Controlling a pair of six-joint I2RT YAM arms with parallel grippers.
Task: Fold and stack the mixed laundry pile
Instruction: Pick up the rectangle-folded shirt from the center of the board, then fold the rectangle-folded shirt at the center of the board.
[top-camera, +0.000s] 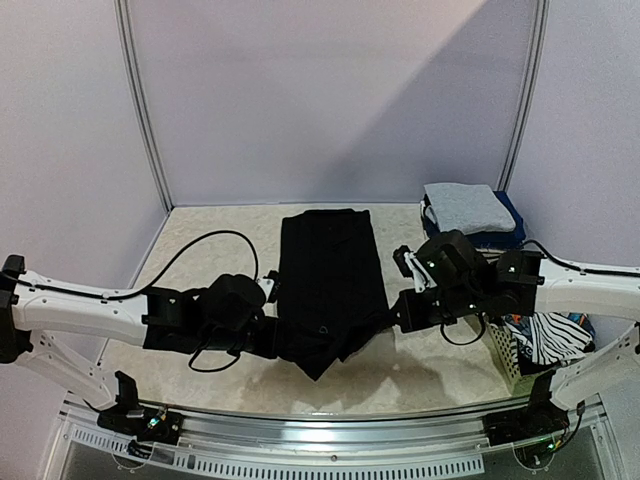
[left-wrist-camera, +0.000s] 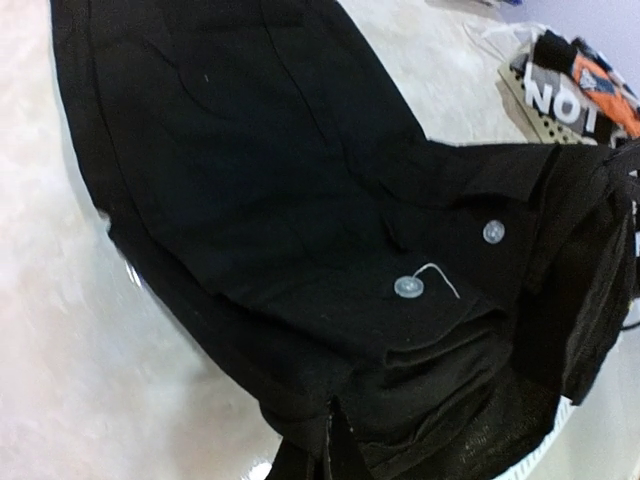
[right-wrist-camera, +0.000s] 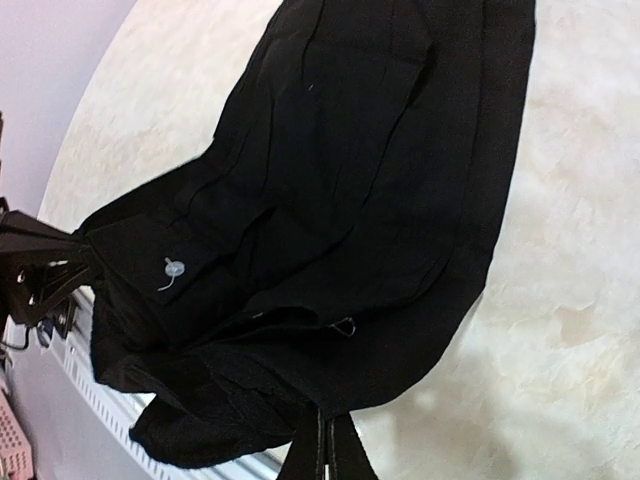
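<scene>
A large black garment (top-camera: 330, 280) with pale buttons (left-wrist-camera: 408, 288) lies lengthwise in the middle of the table, its near end bunched and lifted. My left gripper (top-camera: 274, 335) is shut on the garment's near left edge; its closed fingertips (left-wrist-camera: 335, 445) pinch the cloth. On the near right edge my right gripper (top-camera: 398, 312) is shut as well, its tips (right-wrist-camera: 325, 430) pressed together on the hem. A folded grey shirt (top-camera: 465, 207) sits on folded navy pieces (top-camera: 503, 238) at the back right. Striped cloth (top-camera: 555, 340) and an orange-black-white printed piece (left-wrist-camera: 585, 85) fill the basket.
The white lattice basket (top-camera: 505, 358) stands at the right, close under the right arm. A black cable (top-camera: 200, 245) loops over the table left of the garment. Purple walls close the back and sides. A metal rail (top-camera: 330, 425) runs along the near edge.
</scene>
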